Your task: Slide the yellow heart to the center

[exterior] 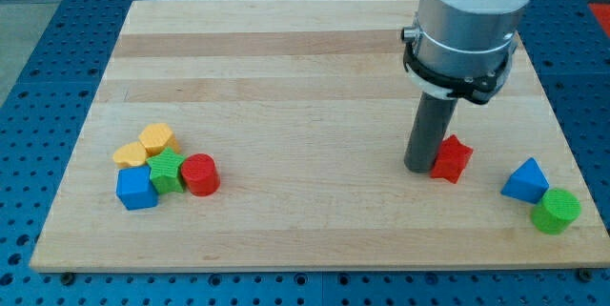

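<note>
Wooden desk (315, 49) seen from one long side, with small coloured blocks at two ends and bare wood between. No claw is fitted and nothing is held; the arm ends in a dark rod, and my tip (420, 168) rests on the wood at the view's right, touching or just beside the left face of a red block (452, 159). Further right, near the edge, sit a blue triangle (526, 181) and a green cylinder (557, 211).

Far off at the view's lower left lies a tight cluster. The yellow heart (131, 155) is at its upper left, touching a yellow hexagon (158, 139) above and to its right. A blue block (136, 190) sits just below the heart, a green star (169, 170) to the heart's right, and a red cylinder (200, 174) at the cluster's right end.

The heart lies well to the left of my tip and about level with it, across the whole middle of the board. The centre lies up and to the right of the heart, but the hexagon and star stand on that side. A push would likely need my tip behind the heart, on its lower left, where little wood remains before the desk's left edge. The middle itself is open, with ample room to receive the heart.
</note>
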